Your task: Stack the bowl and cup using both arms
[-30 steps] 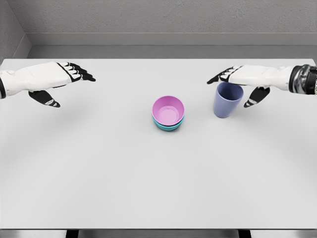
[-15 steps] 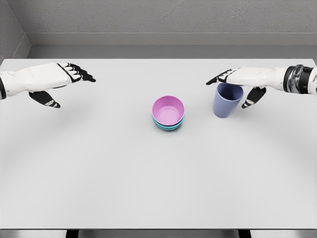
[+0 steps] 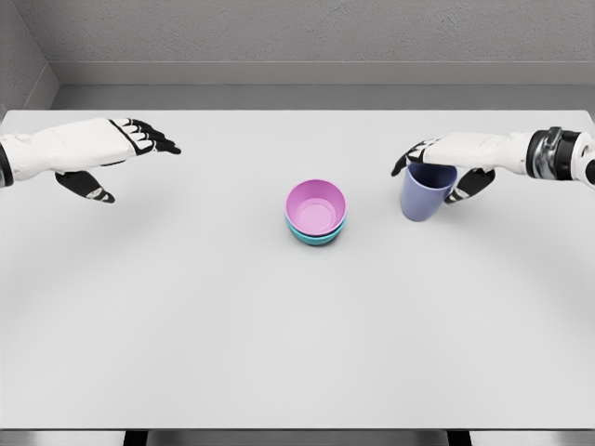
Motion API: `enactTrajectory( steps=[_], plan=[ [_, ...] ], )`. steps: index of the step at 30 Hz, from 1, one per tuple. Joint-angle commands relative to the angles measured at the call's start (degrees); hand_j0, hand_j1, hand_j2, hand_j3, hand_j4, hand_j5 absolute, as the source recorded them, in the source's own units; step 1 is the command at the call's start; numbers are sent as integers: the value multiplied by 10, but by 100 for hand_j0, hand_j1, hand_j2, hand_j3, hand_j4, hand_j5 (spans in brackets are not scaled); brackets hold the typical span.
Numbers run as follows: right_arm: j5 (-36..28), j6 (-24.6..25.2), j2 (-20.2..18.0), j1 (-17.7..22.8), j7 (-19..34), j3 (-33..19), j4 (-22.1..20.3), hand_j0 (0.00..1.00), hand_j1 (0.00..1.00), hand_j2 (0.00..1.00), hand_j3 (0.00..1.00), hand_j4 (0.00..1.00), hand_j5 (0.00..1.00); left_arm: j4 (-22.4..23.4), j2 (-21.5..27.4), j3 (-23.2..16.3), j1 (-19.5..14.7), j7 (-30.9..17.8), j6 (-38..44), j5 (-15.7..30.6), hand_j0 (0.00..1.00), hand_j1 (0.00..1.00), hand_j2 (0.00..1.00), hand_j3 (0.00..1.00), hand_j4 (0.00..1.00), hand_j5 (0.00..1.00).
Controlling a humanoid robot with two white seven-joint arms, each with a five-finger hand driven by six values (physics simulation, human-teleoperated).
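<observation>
Periwinkle plastic is what the right hand (image 3: pixel 444 160) closes around: the cup (image 3: pixel 426 191) stands upright on the white table (image 3: pixel 297 325), with the fingers curled over the far side of its rim and the thumb tucked against the near right wall. I judge the fingers wrapped on the cup, though whether the grip is firm enough to carry it cannot be told. To this hand's inner side, near but clear of it, sits the pink bowl (image 3: pixel 315 205), already nested in a teal bowl (image 3: pixel 314 236) whose edge shows just beneath. That stack is where the cup most likely goes.

Far across the table from the working hand, the left hand (image 3: pixel 98 149) hovers above the surface with fingers stretched out flat and the thumb hanging below, holding nothing.

Risks from here lie mostly in the hold. A grip high at the rim leaves the tapered body free to swing, so a quick lift could tilt the cup or let it slide out. Carried too low toward the bowls, its base could clip the pink rim and push the light stack along the smooth table. Released off-centre, the cup may settle on the sloped inner wall and tip over.
</observation>
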Motion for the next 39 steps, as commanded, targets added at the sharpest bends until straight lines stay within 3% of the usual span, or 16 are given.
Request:
enactTrajectory(
  steps=[1,39],
  plan=[
    [0,-1,0,0,0,3,0,72,72,72,72,72,72,0,1,0,0,0,1,3,100,100,100,100,100,100],
    [6,-9,-1,-50,0,-19,-7,73,73,73,73,73,73,1,0,0,0,0,1,2,100,100,100,100,100,100]
  ],
)
